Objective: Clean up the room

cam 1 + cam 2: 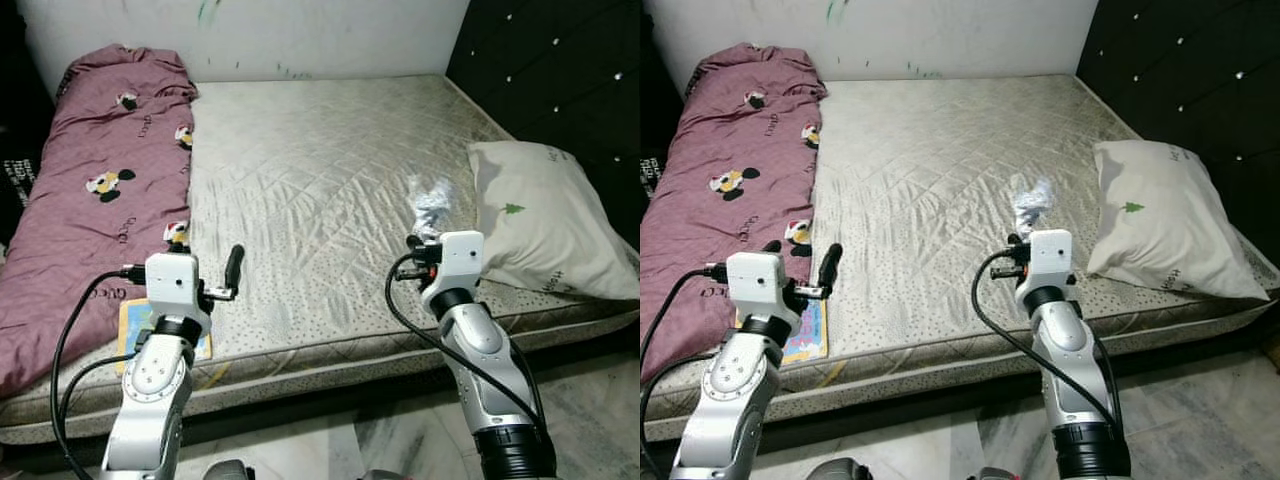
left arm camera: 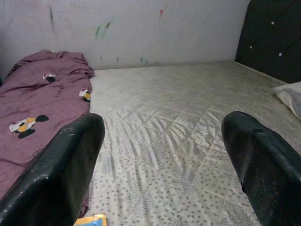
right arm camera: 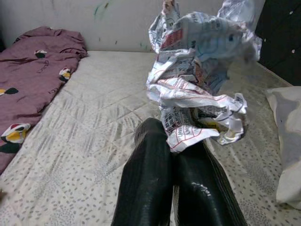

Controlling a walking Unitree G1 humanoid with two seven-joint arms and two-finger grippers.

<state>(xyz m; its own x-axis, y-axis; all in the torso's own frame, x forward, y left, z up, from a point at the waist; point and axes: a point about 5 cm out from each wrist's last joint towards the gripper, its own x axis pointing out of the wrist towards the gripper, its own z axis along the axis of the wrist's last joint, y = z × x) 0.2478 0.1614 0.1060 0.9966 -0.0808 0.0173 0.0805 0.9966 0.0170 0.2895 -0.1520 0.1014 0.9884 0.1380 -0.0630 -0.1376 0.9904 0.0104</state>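
A crumpled silver printed wrapper (image 3: 197, 80) is pinched in my right gripper (image 3: 174, 136), whose black fingers are shut on its lower edge. From the head, the wrapper (image 1: 432, 205) shows just above the right wrist, over the mattress (image 1: 320, 160) near the pillow (image 1: 545, 215). My left gripper (image 2: 164, 127) is open with nothing between its fingers and hovers over the front left of the bed, beside a purple cartoon-print blanket (image 1: 95, 200). A thin yellow and blue book (image 1: 805, 330) lies at the mattress edge under the left wrist.
A black tufted headboard (image 1: 560, 60) runs along the right side of the bed. A white marked wall (image 1: 300, 35) closes the far side. Marble floor (image 1: 400, 440) lies in front of the bed, below my arms.
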